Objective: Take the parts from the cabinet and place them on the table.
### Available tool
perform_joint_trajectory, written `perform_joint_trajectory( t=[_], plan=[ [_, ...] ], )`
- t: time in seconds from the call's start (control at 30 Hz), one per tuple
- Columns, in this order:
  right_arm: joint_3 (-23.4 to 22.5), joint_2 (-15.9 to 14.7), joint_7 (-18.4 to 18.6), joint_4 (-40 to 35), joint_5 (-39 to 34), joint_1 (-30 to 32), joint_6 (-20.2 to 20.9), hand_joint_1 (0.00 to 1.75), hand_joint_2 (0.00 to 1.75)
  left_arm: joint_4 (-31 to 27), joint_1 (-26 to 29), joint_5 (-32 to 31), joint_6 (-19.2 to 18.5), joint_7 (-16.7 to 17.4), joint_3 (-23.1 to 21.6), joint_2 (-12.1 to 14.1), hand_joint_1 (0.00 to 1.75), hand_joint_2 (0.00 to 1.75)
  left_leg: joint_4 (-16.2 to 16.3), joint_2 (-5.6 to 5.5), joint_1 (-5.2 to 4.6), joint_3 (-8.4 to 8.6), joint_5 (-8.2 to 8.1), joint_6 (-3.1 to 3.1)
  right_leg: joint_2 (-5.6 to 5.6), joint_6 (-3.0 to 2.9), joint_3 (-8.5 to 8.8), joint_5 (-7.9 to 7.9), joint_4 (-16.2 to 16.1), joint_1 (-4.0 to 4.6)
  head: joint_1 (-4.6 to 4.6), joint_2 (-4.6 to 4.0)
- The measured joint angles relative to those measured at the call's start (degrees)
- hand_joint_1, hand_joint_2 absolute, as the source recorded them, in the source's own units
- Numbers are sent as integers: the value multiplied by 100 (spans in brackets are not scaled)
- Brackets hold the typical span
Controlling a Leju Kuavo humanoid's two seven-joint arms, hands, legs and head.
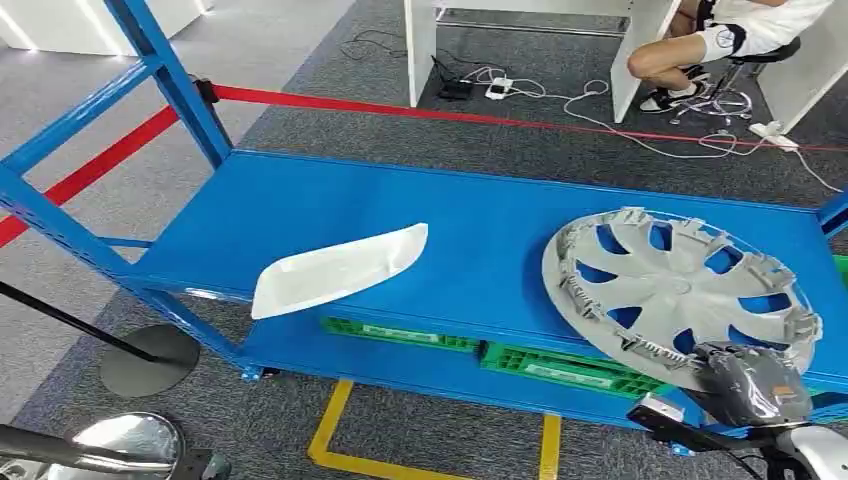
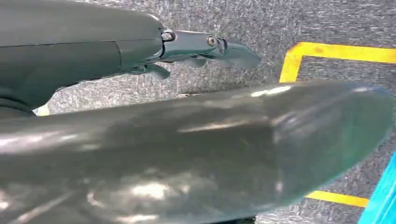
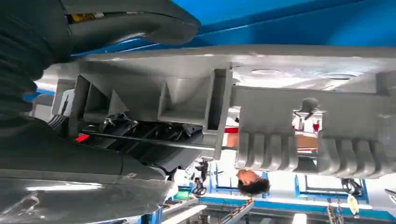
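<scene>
Item: silver hubcap (image 1: pixel 680 290), near edge of the blue shelf (image 1: pixel 400 215), rim overhanging; our right hand (image 1: pixel 745 383) grips that rim, thumb (image 3: pixel 130 21) over, fingers under, presumably for lifting clear. White cover (image 1: pixel 340 268) lies well apart. Left hand (image 2: pixel 205 46): finger state we cannot tell.

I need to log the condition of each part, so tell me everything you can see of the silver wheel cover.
The wheel cover is a round, silver-grey disc that looks like plastic, with curved spokes, openings between them and clips around its rim. It lies tilted at the right of the blue shelf, its near edge past the shelf's front. The right robot hand grips that near edge; the right wrist view shows its ribbed inner rim. No damage is apparent.
</scene>
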Motion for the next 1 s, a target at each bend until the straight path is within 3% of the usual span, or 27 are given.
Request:
perform_joint_trajectory(
  t=[0.03, 0.2, 0.33, 0.67, 0.73, 0.83, 1.0],
  plan=[
    [-29, 9, -118, -13, -81, 22, -101, 175, 175, 0, 0, -7, 64, -75, 0, 0, 0, 175, 0, 0, 0, 0, 0, 0, 0, 0, 0, 0, 0, 0, 0, 0],
    [-241, 98, -509, -280, -573, 159, -402, 175, 175, -20, -22, -392, 838, -637, 9, -15, 0, 175, 0, 0, 0, -1, 0, 0, 0, 0, -2, 0, 0, 0, 0, 0],
    [-444, 234, -609, -547, -774, 240, -378, 175, 175, -20, -33, -811, 945, -706, 101, -44, 0, 175, 0, 0, 1, -2, 0, 0, 0, 0, -2, 0, 0, 1, 0, -2],
    [-728, 485, -802, -772, -1057, 291, -280, 175, 175, -146, 64, -1145, 960, -588, 411, -52, 0, 175, 0, 0, 0, -3, 0, 0, 0, 0, -3, 0, 0, 0, 0, 0],
    [-763, 522, -863, -787, -1222, 284, -183, 175, 175, -151, 66, -1143, 806, -485, 435, -46, 0, 175, 0, 0, 0, -3, 0, 0, 1, 0, -3, 0, 0, 0, 0, 0],
    [-818, 627, -994, -840, -1852, 237, 152, 175, 175, -149, 68, -1141, 448, -394, 435, 4, 0, 175, 0, 0, 1, -4, 0, -1, 3, 0, -4, 0, 0, 1, -4, 0],
    [-1032, 962, -1265, -1093, -3697, 90, 871, 175, 175, -142, 92, -1093, 319, -418, 470, 15, 0, 175, 0, 1, 6, 1, 1, -3, 7, -1, -3, 0, 0, 5, 0, 0]
  ],
)
